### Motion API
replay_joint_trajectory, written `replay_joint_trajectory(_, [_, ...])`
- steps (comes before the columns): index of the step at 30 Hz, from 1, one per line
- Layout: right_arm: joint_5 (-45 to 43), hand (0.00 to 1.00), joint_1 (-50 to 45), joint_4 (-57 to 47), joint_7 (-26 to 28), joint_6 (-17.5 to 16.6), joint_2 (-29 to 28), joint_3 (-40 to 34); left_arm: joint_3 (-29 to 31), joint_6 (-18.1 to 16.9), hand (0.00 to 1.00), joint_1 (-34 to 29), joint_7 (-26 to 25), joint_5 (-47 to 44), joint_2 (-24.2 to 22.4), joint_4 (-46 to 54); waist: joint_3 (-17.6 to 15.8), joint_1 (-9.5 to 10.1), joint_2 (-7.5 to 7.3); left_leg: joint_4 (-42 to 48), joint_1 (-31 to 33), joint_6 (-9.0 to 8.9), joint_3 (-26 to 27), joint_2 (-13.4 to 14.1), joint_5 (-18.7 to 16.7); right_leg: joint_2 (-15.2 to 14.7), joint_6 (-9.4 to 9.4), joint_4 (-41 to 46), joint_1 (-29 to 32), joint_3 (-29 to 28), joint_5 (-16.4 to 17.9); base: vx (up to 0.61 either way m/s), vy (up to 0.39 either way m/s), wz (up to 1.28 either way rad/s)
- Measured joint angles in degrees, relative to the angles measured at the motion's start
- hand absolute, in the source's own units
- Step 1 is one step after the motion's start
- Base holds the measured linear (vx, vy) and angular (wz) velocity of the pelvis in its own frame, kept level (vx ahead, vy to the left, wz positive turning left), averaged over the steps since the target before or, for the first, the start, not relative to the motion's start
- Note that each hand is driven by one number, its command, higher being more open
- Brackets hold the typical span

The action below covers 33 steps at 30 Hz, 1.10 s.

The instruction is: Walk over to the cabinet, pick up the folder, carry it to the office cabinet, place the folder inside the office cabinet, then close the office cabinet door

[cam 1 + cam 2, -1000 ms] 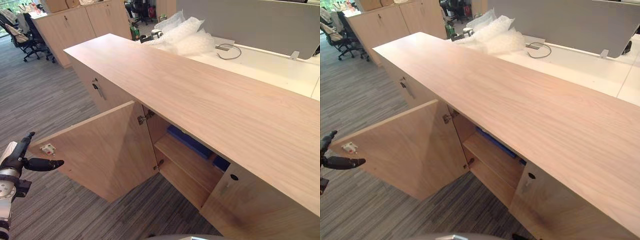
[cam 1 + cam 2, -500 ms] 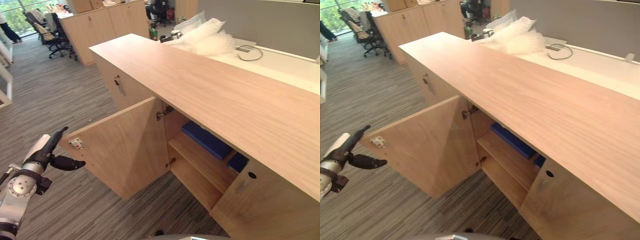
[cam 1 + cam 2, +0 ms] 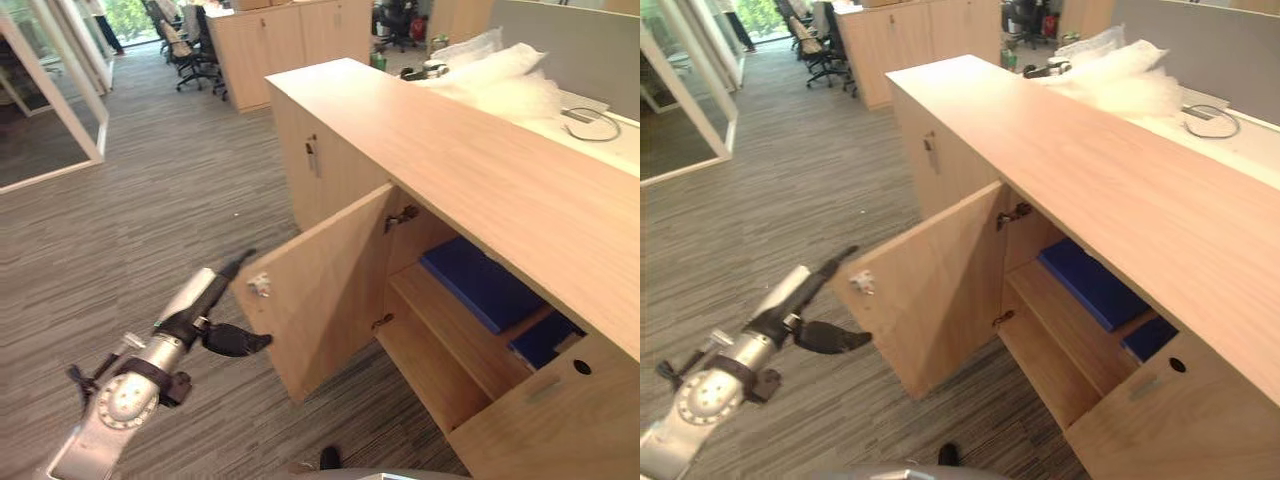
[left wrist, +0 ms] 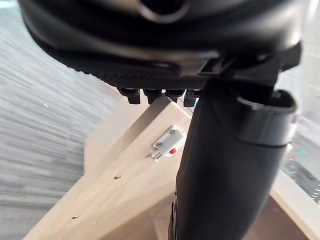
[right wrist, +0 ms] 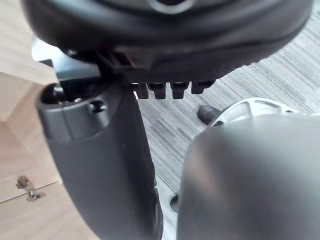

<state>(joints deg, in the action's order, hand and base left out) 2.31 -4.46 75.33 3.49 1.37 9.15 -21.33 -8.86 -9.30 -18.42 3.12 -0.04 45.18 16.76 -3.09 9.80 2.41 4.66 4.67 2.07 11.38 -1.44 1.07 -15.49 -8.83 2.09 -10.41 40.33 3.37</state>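
Left hand (image 3: pixel 197 318), fingers straight, thumb spread, at 9 o'clock of open cabinet door (image 3: pixel 330 285), likely positioned to push it shut; blue folder (image 3: pixel 478 285) already inside

My left arm (image 3: pixel 118 402) stretches forward and low. My left robot hand (image 3: pixel 203 318) has straight fingers and a spread thumb, and my right robot hand (image 5: pixel 97 165) is relaxed too.
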Motion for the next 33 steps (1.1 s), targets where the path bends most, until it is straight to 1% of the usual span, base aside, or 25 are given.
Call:
replay_joint_trajectory(1, [-0.01, 1.00, 0.02, 0.09, -0.11, 0.00, 0.06, 0.01, -1.33, -0.90, 1.00, -0.05, 0.48, -0.22, -0.02, 0.61, 0.14, -0.13, 0.09, -2.09, -1.05, 0.42, 0.76, -0.54, 0.73, -0.49, -0.24, -0.27, -0.03, -0.41, -0.92, -0.04, 0.107, -0.11])
replay_joint_trajectory(2, [0.00, 1.00, 0.36, 0.01, -0.08, -0.28, -0.01, 0.03, -3.97, -2.16, 1.00, -0.05, 2.11, -0.65, 0.05, 2.36, 0.36, -1.23, 0.07, -5.80, -2.31, 0.26, 3.48, -1.07, 0.90, -0.64, -0.66, -0.89, 0.24, -0.71, -1.48, -0.08, 0.163, 0.02])
replay_joint_trajectory(3, [0.00, 1.00, 1.40, 0.02, 0.05, -0.24, -0.19, -0.03, -6.86, -3.71, 1.00, -0.05, 3.95, -0.70, -0.42, 4.03, 0.98, -3.21, -0.01, -8.82, -2.55, -2.02, 4.40, -1.55, 0.20, -0.36, -0.24, -0.83, 1.62, -0.65, -1.67, -0.09, 0.157, 0.07])
replay_joint_trajectory(4, [0.01, 1.00, 1.68, 0.17, 0.03, -0.29, -1.48, 0.03, -7.85, -4.25, 1.00, -0.05, 4.31, -0.85, -0.50, 4.78, 1.51, -4.25, -2.92, -5.96, -1.13, -4.40, 5.35, -2.69, -1.89, -2.49, 1.32, -1.07, 3.38, -0.89, -1.76, -0.10, 0.171, 0.07])
replay_joint_trajectory(5, [-0.02, 1.00, 2.88, 0.51, -0.02, -0.76, -2.12, -0.06, -9.63, -5.41, 1.00, 1.18, 5.67, -1.42, -1.07, 5.61, 0.43, -5.37, -3.52, 8.77, 3.85, 5.96, 3.08, -0.59, -3.30, -4.70, -0.34, 2.26, 4.93, -1.74, -4.26, -0.04, 0.076, -0.46])
replay_joint_trajectory(6, [-0.02, 1.00, 3.56, 0.47, 0.18, -0.18, -0.73, 0.00, -12.26, -6.69, 1.00, 1.96, 7.66, -1.64, -2.01, 5.37, -0.18, -5.19, -1.74, 9.36, 3.01, 0.73, 2.64, 1.25, -7.49, -3.61, -0.92, 2.70, 4.84, -3.62, -5.07, -0.02, 0.114, -0.72])
replay_joint_trajectory(7, [0.13, 1.00, 3.51, 0.41, 0.08, -0.10, -0.62, 0.13, -13.48, -6.60, 1.00, 1.60, 8.60, -1.63, -2.54, 5.42, 0.58, -5.17, -1.76, 6.93, 1.51, 0.15, 4.24, 1.24, -7.43, -3.90, -0.97, 2.26, 4.87, -4.05, -5.08, 0.05, 0.044, -1.04])
replay_joint_trajectory(8, [0.13, 1.00, 3.14, 0.24, -0.13, -0.29, -0.96, 0.04, -15.61, -7.29, 1.00, 1.35, 10.02, -1.65, -2.87, 5.99, 1.57, -5.46, -1.49, 2.86, -0.36, -0.84, 5.98, 1.06, -6.80, -2.92, -0.99, 2.20, 5.07, -3.84, -5.06, 0.04, 0.124, -0.84])
replay_joint_trajectory(9, [0.13, 1.00, 3.14, 0.31, -0.22, -0.40, -1.30, -0.18, -16.14, -8.17, 1.00, 1.36, 11.13, -1.65, -3.63, 6.39, 1.76, -6.12, -0.99, -0.60, -1.37, -1.62, 6.75, 0.86, -6.32, -1.30, -0.77, 2.03, 5.30, -3.53, -4.95, 0.04, 0.064, -0.69])
replay_joint_trajectory(10, [0.10, 1.00, 3.19, 0.36, -0.24, -0.28, -1.22, -0.62, -16.24, -8.25, 1.00, 1.37, 11.37, -1.65, -4.09, 6.78, 1.74, -6.63, -0.77, -2.31, -1.80, -2.27, 7.03, 0.72, -5.94, -0.19, -0.52, 1.54, 5.15, -3.14, -4.83, 0.04, 0.058, -0.46])
replay_joint_trajectory(11, [0.14, 1.00, 2.97, 0.46, -0.23, -0.18, -1.21, -1.29, -16.17, -8.42, 1.00, 1.83, 11.49, -2.04, -5.24, 6.99, 1.92, -7.31, -1.02, -4.12, -2.24, -2.74, 7.79, 0.39, -5.37, 1.54, -0.05, -0.35, 4.44, -2.66, -4.91, 0.03, 0.021, -0.28])
replay_joint_trajectory(12, [0.13, 1.00, 2.74, 0.47, -0.27, -0.18, -1.29, -1.65, -16.13, -8.41, 1.00, 2.33, 11.45, -2.28, -5.68, 7.03, 1.63, -7.34, -0.97, -4.34, -2.21, -2.77, 8.03, 0.05, -4.03, 2.11, 0.01, -1.24, 3.79, -2.50, -4.95, 0.01, -0.010, -0.39])
replay_joint_trajectory(13, [0.16, 1.00, 2.10, 0.52, -0.34, -0.08, -1.43, -2.24, -15.89, -8.38, 1.00, 2.80, 11.36, -3.23, -6.84, 6.86, 1.39, -7.17, -0.92, -4.35, -2.14, -0.67, 8.19, -1.21, -1.53, 2.51, 0.72, -3.82, 1.92, -2.13, -4.59, -0.01, -0.032, -0.28])
replay_joint_trajectory(14, [0.13, 1.00, 1.29, 0.39, -0.48, 0.04, -0.90, -2.44, -15.98, -8.01, 1.00, 2.93, 11.36, -3.53, -9.11, 6.18, 1.15, -7.79, -0.06, -4.52, -2.69, 0.13, 8.12, -1.39, -1.41, 2.81, 0.55, -5.02, 0.86, -1.86, -5.37, -0.02, -0.027, -0.12])
replay_joint_trajectory(15, [-0.22, 1.00, 0.27, 0.31, -0.50, -0.04, -0.58, -3.19, -15.98, -8.04, 1.00, 2.95, 11.27, -4.25, -10.64, 6.29, 0.94, -8.44, 0.69, -5.02, -2.92, 0.23, 7.79, -1.80, -1.34, 2.52, 0.47, -5.05, 0.57, -1.38, -5.40, 0.00, -0.006, 0.12])
replay_joint_trajectory(16, [-0.17, 1.00, 0.16, 0.27, -0.55, -0.19, -0.61, -4.60, -15.94, -8.04, 1.00, 2.98, 11.14, -4.48, -11.49, 6.30, 1.02, -8.66, 1.26, -5.60, -3.27, 0.32, 7.64, -1.97, -1.05, 2.54, 0.45, -5.08, 0.44, -1.21, -5.36, 0.01, -0.012, 0.15])
replay_joint_trajectory(17, [-0.04, 1.00, 0.18, 0.25, -0.52, -0.17, -0.38, -4.40, -15.95, -8.02, 1.00, 2.95, 11.06, -4.48, -12.44, 6.30, 1.06, -8.72, 1.51, -6.13, -3.90, 0.33, 7.52, -2.06, -0.93, 2.59, 0.34, -5.15, 0.04, -1.08, -5.13, 0.03, -0.025, 0.07])
replay_joint_trajectory(21, [-0.01, 1.00, -0.10, 0.33, -0.77, -0.11, -0.49, -3.95, -15.96, -8.02, 1.00, 1.90, 10.50, -4.48, -16.18, 6.29, 1.11, -8.69, 1.15, -7.74, -4.92, 1.13, 7.01, -1.99, 0.11, 3.25, 0.58, -5.15, -0.32, -0.58, -4.05, 0.04, -0.058, 0.07])
replay_joint_trajectory(23, [-0.03, 1.00, -0.14, 0.33, -1.11, -0.14, -0.82, -3.96, -16.02, -8.02, 1.00, 1.10, 9.94, -4.48, -18.18, 5.63, 0.81, -8.70, 0.62, -8.43, -5.50, 1.78, 7.07, -1.86, 0.71, 3.54, 0.56, -5.18, -0.49, -0.69, -3.68, 0.06, -0.061, -0.03])
replay_joint_trajectory(25, [-0.03, 1.00, -0.01, -0.38, -1.22, 0.14, -1.13, -3.96, -16.03, -8.01, 1.00, 1.01, 9.56, -4.85, -19.46, 3.62, 0.56, -8.82, 0.23, -9.42, -6.54, 1.68, 7.06, -1.76, 1.12, 4.10, 1.31, -5.15, -0.95, -0.71, -3.17, 0.04, -0.057, -0.04])
replay_joint_trajectory(27, [-0.03, 1.00, 0.07, -1.06, -1.26, 0.14, -1.58, -3.99, -15.37, -7.79, 1.00, 0.96, 9.32, -7.31, -22.22, -2.14, 0.23, -9.28, -0.30, -9.55, -7.01, 1.63, 7.08, -1.45, 1.18, 4.44, 1.97, -5.16, -1.25, -0.89, -2.75, 0.01, -0.049, -0.04])
replay_joint_trajectory(28, [-0.04, 1.00, 0.16, -1.25, -1.28, 0.24, -1.75, -4.03, -14.87, -7.48, 1.00, 0.95, 9.31, -7.96, -23.23, -4.08, 0.16, -9.41, -0.26, -9.55, -7.24, 1.62, 7.08, -1.34, 1.18, 4.56, 2.25, -5.16, -1.43, -0.93, -2.58, -0.01, -0.061, -0.03])
replay_joint_trajectory(30, [-0.09, 1.00, 0.26, -2.42, -1.38, 0.63, -2.57, -4.48, -11.76, -6.26, 1.00, 0.88, 8.77, -10.51, -27.32, -13.81, -0.38, -9.97, -1.02, -9.57, -8.08, 1.31, 7.12, -0.77, 1.10, 5.08, 2.78, -5.15, -2.12, -1.13, -2.25, -0.03, -0.065, -0.05])
replay_joint_trajectory(31, [-0.11, 1.00, 0.34, -2.80, -1.51, 0.64, -2.80, -4.53, -10.72, -5.61, 1.00, 0.92, 8.59, -11.91, -28.29, -16.63, -0.51, -10.16, -1.19, -9.57, -8.18, 1.12, 7.21, -0.60, 1.07, 5.12, 3.03, -5.16, -2.17, -1.24, -2.09, -0.04, -0.045, -0.11])
replay_joint_trajectory(33, [-0.17, 1.00, 0.54, -4.01, -1.98, 0.70, -3.57, -4.79, -6.32, -3.37, 1.00, 1.43, 8.05, -17.02, -31.65, -27.91, -1.03, -10.26, -1.68, -9.59, -8.66, 0.56, 7.89, -0.06, 1.08, 5.51, 3.24, -5.19, -2.32, -1.84, -1.79, -0.04, -0.038, -0.16])
